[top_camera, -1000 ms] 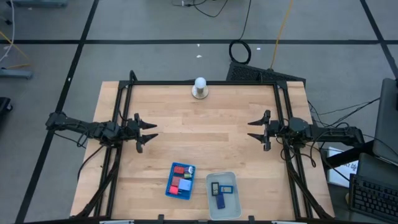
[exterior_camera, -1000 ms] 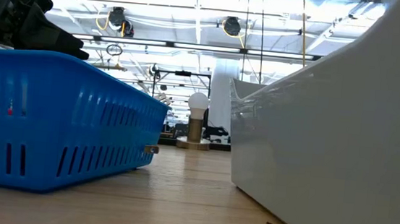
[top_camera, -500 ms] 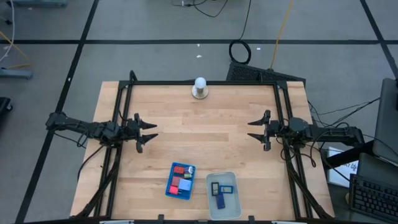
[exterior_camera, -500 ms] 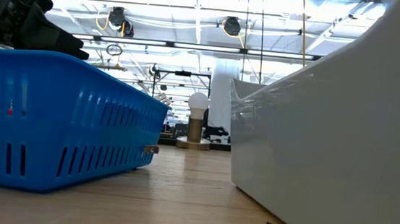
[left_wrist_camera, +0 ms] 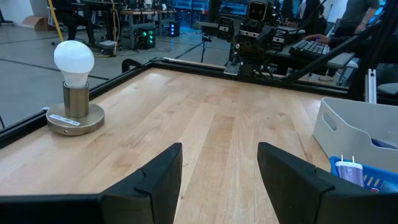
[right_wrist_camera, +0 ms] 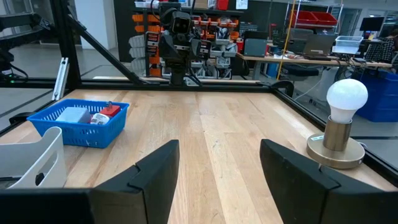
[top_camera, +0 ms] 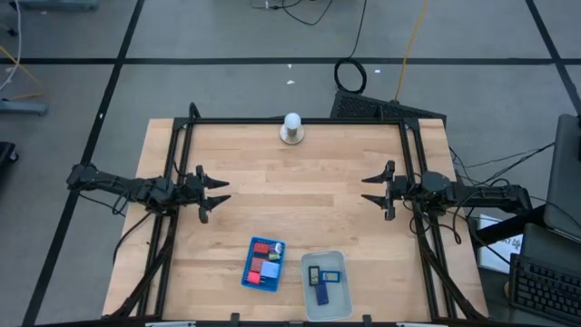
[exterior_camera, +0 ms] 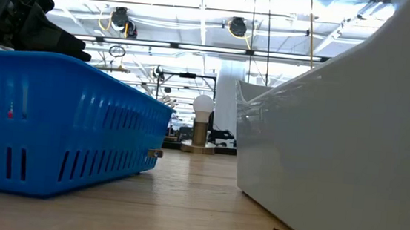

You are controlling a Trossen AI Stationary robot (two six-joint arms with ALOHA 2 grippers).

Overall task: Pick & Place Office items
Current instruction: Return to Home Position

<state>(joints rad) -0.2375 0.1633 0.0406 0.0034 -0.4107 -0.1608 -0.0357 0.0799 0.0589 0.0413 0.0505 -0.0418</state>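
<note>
Looking straight down, we find the left gripper (top_camera: 221,192) at the table's (top_camera: 300,182) 9 o'clock side, fingers part open with nothing between them. The right gripper (top_camera: 368,189) faces it from the 3 o'clock side, equally spread and empty. Each wrist view shows bare wood between that arm's own two fingers (left_wrist_camera: 155,180).

The office items (top_camera: 256,271) lie in two trays at the table's 6 o'clock edge, well apart from both grippers. The blue tray (top_camera: 245,277) holds red blocks (top_camera: 264,247), a light blue rectangle (top_camera: 270,269) and a green bit (top_camera: 279,255); the pieces overlap, so we cannot count them. Just beside it, at its 3 o'clock, the pale tray (top_camera: 305,295) holds a black rectangular piece (top_camera: 313,275), a blue piece (top_camera: 331,273) and a dark blue rectangle (top_camera: 321,292).

From table height the two tray walls fill most of the picture. The blue tray's slotted wall lets only red flecks through, and the pale tray's wall hides all it holds and runs off the edge at 3 o'clock. A dark arm part (exterior_camera: 21,9) at 10 o'clock is cut off; we cannot tell which part.

The left wrist view catches only a corner of the blue tray, where a white piece with two metal prongs (left_wrist_camera: 350,169) pokes up; we cannot make out what it is. The white ball on its round base (top_camera: 291,127) stands at the table's 12 o'clock edge.
</note>
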